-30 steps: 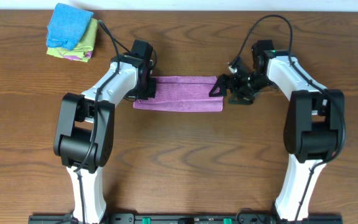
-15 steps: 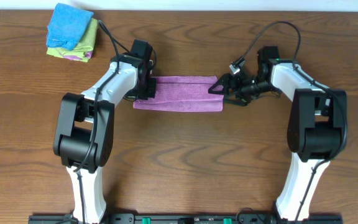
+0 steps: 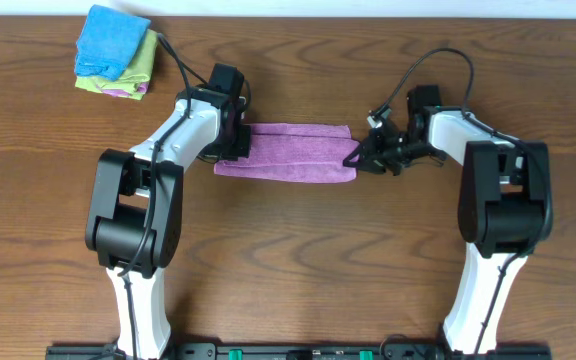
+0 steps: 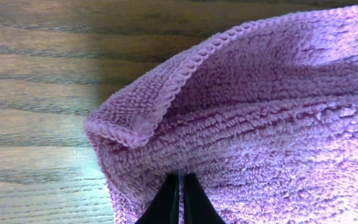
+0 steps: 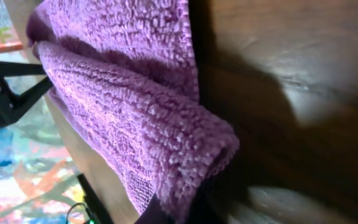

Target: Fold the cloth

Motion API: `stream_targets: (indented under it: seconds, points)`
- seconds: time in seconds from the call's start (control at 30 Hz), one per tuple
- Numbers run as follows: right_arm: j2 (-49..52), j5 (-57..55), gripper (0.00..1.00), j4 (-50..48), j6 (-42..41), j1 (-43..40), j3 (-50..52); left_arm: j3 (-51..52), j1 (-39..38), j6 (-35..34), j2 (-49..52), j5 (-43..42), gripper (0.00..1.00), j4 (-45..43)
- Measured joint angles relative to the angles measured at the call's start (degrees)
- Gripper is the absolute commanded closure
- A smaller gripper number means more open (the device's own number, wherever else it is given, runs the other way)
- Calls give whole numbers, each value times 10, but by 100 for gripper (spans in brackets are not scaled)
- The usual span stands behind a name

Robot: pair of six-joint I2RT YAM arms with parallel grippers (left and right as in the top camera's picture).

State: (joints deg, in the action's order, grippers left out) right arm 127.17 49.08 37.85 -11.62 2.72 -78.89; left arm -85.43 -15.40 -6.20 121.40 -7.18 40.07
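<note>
The left gripper point(image 3: 236, 142) is pinched shut on the left end of the cloth point(image 3: 288, 152); its wrist view shows the tips together under a raised corner with a rolled hem. The right gripper point(image 3: 360, 157) has its jaws closed on the near right corner, where the fabric bulges in a thick doubled lip. Between them the cloth lies as a narrow band on the tabletop point(image 3: 298, 250), with its long axis running left to right. Each arm sits at its own end, so neither is nearer. I judge the next fold must carry one end along that axis onto the other. The cloth is lilac, fuzzy and plain, already doubled lengthwise, and its near edge is slightly skewed. A stack of folded cloths point(image 3: 116, 50) sits well apart at the far left.
</note>
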Motion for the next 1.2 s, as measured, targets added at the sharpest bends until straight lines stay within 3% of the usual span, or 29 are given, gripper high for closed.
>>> stream_targets:
  seconds: [0.37, 0.6, 0.7, 0.97, 1.2]
  points:
    - [0, -18, 98, 33, -26, 5, -14, -6, 0, -5, 0, -34, 94, 19]
    - [-7, -101, 98, 114, -29, 8, -50, -95, 5, -9, -36, -35, 94, 78]
    - [-22, -185, 99, 161, -32, 8, -68, -141, 33, -13, -133, -29, 94, 105]
    - [-81, -363, 99, 250, -68, 14, -138, -146, 96, -25, -313, -26, 94, 177]
    - [-97, -505, 99, 303, -97, 85, -207, -147, 108, -28, -426, -23, 94, 209]
